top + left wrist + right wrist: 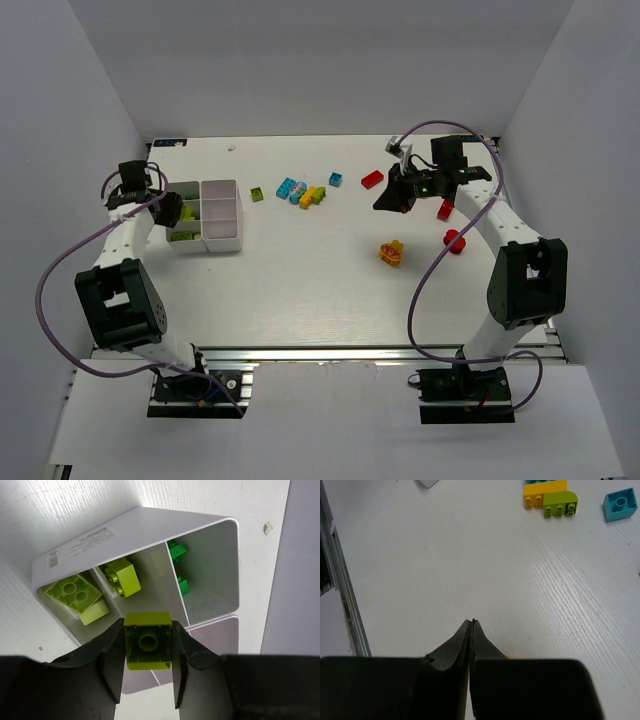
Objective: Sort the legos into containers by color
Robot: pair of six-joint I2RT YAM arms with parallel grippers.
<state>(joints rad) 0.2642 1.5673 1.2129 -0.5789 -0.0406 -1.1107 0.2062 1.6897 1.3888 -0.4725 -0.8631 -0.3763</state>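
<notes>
White bench (300, 290) lies open across the near middle, with loose legos (305, 193) scattered farther back. By the left edge, the left hand (148, 650) pinches a lime brick (148, 637) above the tray (200, 522). Far right, the right hand (471, 630) hangs pressed together, empty, over bare surface. The tray's label (80, 542) is too small to read.
</notes>
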